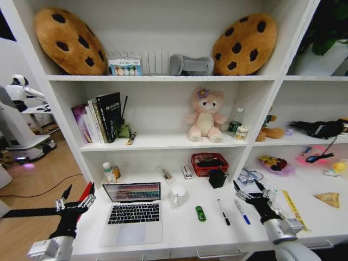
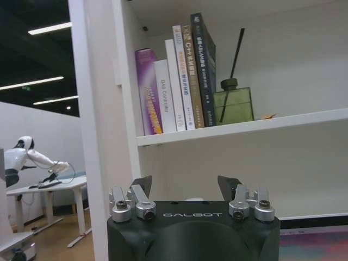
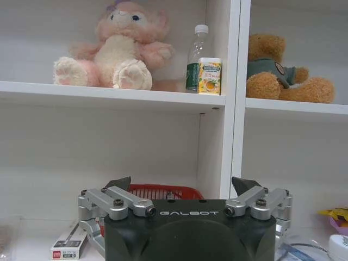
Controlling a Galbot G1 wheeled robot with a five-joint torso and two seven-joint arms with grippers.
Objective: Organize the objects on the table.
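White shelving unit [image 1: 163, 79] fills the wall, 3 tiers, vertical dividers. Wood floor [image 1: 38, 179] at left with a black cable [image 1: 41, 190] across it. Far white office desk [image 2: 46, 190] against a white wall, 3 ceiling strip lights [image 2: 49, 28] overhead.

Bright even indoor light, soft shadows, wide-angle edge distortion

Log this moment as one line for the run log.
left pincer: open, off desk's left end | right pincer: open, above table, right of blue pen | laptop: open | nothing held
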